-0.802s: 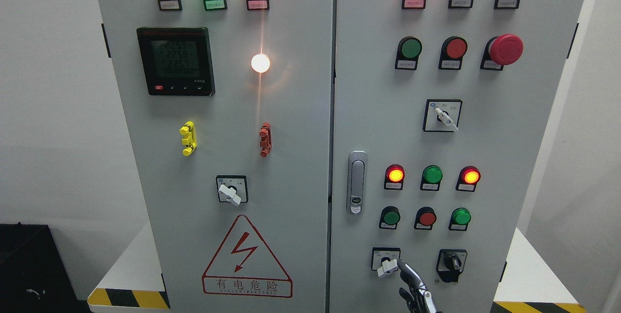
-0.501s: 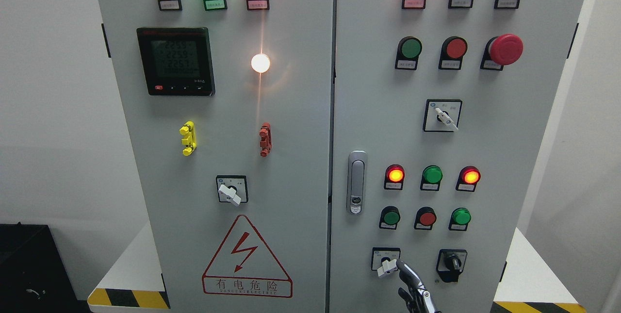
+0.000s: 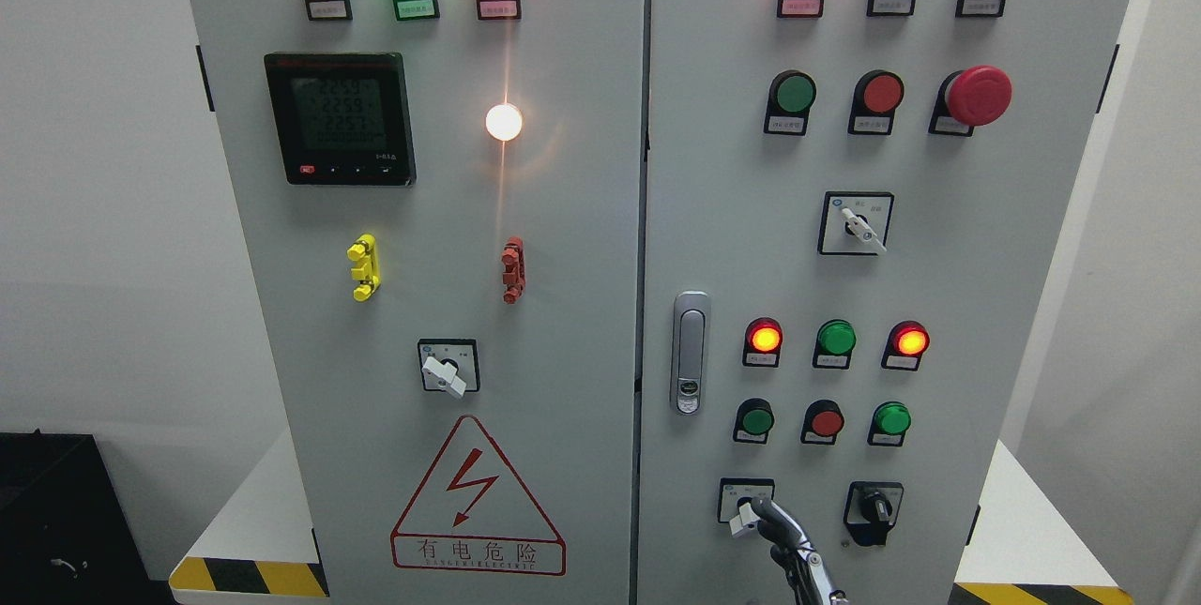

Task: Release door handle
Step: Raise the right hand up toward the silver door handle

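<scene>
Low, right hand [image 3: 788,544] touching white selector switch [image 3: 746,516], door handle [image 3: 691,352] apart.

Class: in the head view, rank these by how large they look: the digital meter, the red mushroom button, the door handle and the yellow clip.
1. digital meter
2. door handle
3. red mushroom button
4. yellow clip

All sit on the same cabinet front, so nearness hardly skews this; handle and button are close in area.
</scene>
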Robot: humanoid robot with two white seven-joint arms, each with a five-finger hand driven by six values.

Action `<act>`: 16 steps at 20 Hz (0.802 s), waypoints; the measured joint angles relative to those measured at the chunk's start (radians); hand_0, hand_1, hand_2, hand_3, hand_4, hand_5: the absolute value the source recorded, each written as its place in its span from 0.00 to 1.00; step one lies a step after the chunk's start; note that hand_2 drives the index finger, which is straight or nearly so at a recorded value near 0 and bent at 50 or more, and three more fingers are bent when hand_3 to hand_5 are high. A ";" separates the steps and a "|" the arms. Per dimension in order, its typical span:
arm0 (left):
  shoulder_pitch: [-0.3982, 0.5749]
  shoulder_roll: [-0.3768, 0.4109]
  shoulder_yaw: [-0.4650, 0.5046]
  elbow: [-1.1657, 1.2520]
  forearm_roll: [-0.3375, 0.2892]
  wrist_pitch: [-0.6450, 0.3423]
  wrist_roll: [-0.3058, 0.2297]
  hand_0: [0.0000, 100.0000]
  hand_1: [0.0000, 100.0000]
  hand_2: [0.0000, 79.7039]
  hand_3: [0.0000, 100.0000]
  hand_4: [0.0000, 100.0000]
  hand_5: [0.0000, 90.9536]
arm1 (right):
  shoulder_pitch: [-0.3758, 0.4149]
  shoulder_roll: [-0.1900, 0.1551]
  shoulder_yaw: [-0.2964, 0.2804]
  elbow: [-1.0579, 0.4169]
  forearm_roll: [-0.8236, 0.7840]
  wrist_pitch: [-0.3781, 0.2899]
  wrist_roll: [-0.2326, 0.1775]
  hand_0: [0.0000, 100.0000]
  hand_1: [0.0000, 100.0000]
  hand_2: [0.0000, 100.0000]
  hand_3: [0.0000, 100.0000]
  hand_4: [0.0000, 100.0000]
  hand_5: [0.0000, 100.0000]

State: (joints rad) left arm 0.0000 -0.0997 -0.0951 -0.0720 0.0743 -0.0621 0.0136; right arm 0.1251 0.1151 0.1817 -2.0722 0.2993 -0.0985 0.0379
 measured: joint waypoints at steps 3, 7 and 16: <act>0.000 0.000 0.000 0.000 0.000 0.000 0.000 0.12 0.56 0.00 0.00 0.00 0.00 | -0.019 0.002 -0.006 0.001 0.162 0.001 -0.007 0.45 0.41 0.00 0.94 0.96 0.97; 0.000 0.000 0.000 0.000 0.000 0.000 0.000 0.12 0.56 0.00 0.00 0.00 0.00 | -0.061 0.004 -0.011 0.004 0.365 0.024 -0.033 0.44 0.39 0.03 1.00 1.00 1.00; 0.000 0.000 0.000 0.000 0.000 0.000 0.000 0.12 0.56 0.00 0.00 0.00 0.00 | -0.130 0.007 -0.015 0.054 0.732 0.058 -0.107 0.45 0.34 0.00 1.00 1.00 1.00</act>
State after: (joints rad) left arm 0.0000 -0.0997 -0.0951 -0.0720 0.0741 -0.0621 0.0136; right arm -0.0046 0.1221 0.1669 -2.0181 1.0309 -0.0406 -0.0691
